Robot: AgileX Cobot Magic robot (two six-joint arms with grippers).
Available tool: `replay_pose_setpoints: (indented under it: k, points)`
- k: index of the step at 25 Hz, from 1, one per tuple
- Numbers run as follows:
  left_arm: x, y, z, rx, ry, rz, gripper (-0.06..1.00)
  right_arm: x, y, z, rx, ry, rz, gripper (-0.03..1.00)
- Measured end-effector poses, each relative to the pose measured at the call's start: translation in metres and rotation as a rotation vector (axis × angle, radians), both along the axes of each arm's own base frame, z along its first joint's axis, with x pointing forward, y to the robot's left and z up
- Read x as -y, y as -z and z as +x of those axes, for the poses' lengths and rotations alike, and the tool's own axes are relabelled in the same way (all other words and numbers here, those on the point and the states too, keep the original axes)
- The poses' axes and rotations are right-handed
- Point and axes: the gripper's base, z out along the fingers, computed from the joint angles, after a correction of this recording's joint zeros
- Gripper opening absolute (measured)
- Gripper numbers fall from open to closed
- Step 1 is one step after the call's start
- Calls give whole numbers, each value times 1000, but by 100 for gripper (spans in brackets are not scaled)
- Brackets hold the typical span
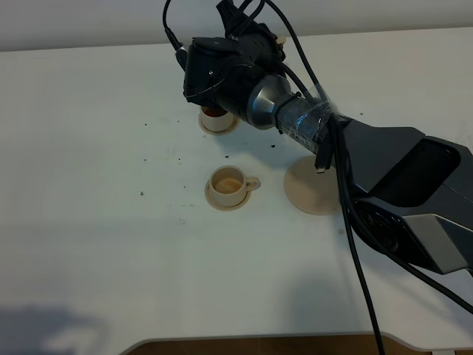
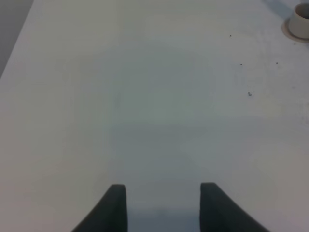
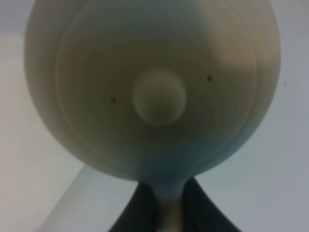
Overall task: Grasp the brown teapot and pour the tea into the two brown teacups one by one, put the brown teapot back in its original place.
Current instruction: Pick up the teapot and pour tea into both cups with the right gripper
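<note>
The squat tan ceramic teapot [image 3: 154, 87] was clamped by the right gripper [image 3: 166, 195] above the farther small beige teacup [image 1: 216, 120]; the left gripper [image 2: 163, 195] was seen open.

Teapot [image 3: 96, 72]: plain pale tan. Near cup [image 1: 228, 194], far cup [image 1: 216, 123]: beige. Large saucer [image 1: 312, 194]: tan. Surface [image 1: 111, 244]: white, scattered dark specks. Arm [image 1: 399, 163]: black and grey.

One teapot [image 3: 154, 96], two teacups [image 1: 228, 183] [image 1: 215, 120], three saucers [image 1: 310, 196] [image 1: 219, 201] [image 1: 230, 129]
</note>
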Motion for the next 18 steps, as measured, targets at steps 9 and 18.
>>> replay_pose_setpoints:
  k: [9, 18]
  points:
    - [0, 0, 0, 0, 0, 0, 37, -2, -1, 1, -1, -48, -32, 12]
    - [0, 0, 0, 0, 0, 0, 37, -3, 0, 3, -2, -78, -73, 12]
